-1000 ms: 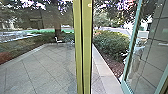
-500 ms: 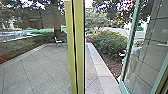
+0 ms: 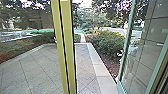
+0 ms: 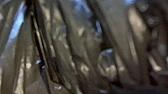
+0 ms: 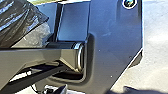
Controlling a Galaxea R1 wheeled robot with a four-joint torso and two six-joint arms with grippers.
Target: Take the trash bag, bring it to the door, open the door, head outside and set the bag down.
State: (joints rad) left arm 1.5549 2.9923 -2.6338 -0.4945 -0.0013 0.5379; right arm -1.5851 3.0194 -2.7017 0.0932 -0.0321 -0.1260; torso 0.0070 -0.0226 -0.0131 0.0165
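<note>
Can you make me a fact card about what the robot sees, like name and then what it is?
Bag: trash bag, dark, shiny, crinkly
Post: yellow-green post, near the middle of the head view
Glass: glass panel in a pale green frame, on the right
Ground: paving with slanting lines
Edge: pale border along the paving
Plant: leafy green bush, past the border

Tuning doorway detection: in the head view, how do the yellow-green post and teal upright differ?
The yellow-green post shows two bars with a dark gap; the teal upright, one slimmer bar. In view, the post's top leans left, the upright's right. Both edge glass.
</note>
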